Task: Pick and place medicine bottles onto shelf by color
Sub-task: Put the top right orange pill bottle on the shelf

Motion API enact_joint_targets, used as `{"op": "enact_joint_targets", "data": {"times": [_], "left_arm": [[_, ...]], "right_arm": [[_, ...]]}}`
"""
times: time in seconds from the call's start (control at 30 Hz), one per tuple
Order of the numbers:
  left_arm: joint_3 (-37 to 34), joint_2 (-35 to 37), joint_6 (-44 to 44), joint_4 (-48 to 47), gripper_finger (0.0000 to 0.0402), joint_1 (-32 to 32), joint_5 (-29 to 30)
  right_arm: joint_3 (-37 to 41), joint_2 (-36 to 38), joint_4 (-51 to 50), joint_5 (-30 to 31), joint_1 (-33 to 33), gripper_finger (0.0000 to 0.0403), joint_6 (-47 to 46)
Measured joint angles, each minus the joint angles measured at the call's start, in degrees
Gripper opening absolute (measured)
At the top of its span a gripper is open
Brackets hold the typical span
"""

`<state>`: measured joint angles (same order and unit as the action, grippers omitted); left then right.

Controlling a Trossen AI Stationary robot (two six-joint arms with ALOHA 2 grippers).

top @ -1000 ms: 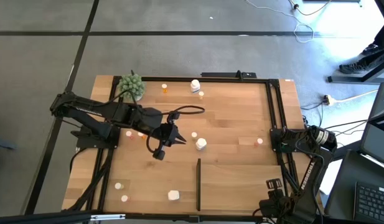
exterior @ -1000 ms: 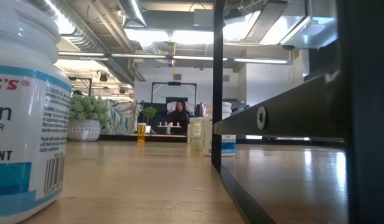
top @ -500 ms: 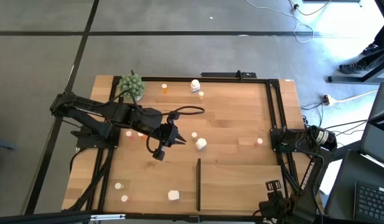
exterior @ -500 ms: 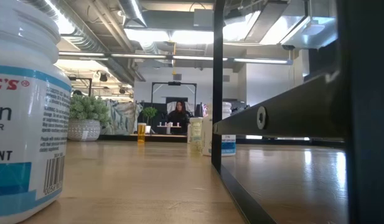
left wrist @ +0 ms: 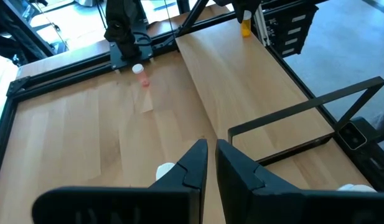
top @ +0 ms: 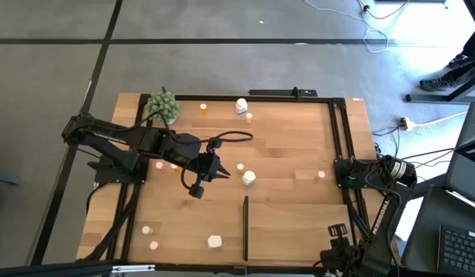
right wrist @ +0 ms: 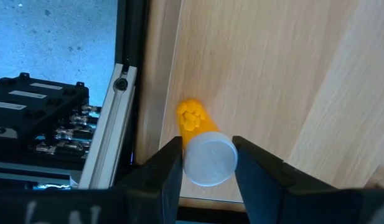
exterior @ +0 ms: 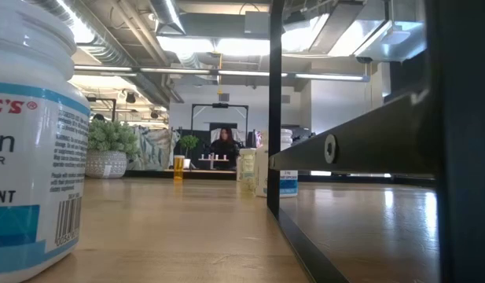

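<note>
My right gripper (right wrist: 207, 155) points down at the table's near right corner (top: 336, 229), shut on an orange medicine bottle (right wrist: 193, 121) with a white cap. It is over the pale wood shelf (left wrist: 241, 81), beside the black frame. My left gripper (left wrist: 210, 155) hangs shut and empty above the table's middle (top: 218, 172). A chunky white bottle (top: 248, 178) stands just to its right. Other small bottles stand scattered: an orange one (top: 203, 109) and white ones (top: 242, 105) at the far edge, white ones (top: 215, 241) near the front. My right gripper pinches the bottle's white cap (right wrist: 207, 167) between its two fingers, one on each side. The fingers come from above, pointing down. The orange body hangs upright below them; whether its bottom stands on the shelf I cannot tell.
A green plant ball (top: 163, 106) sits at the far left. A black strip (top: 245, 227) marks the shelf's left side, and a black frame (right wrist: 111, 118) runs along the table's right edge. In the low view a large white bottle (exterior: 30, 141) stands close by.
</note>
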<state>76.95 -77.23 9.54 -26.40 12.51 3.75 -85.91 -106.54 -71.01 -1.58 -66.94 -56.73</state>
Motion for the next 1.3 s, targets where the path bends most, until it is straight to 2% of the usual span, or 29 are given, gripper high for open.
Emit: {"op": "enact_joint_targets", "data": {"times": [1.3], "left_arm": [[0.02, 0.00, 0.04, 0.02, 0.0027, -0.01, 0.01]], "right_arm": [[0.00, 0.00, -2.19, 0.28, 0.00, 0.0136, -1.53]]}}
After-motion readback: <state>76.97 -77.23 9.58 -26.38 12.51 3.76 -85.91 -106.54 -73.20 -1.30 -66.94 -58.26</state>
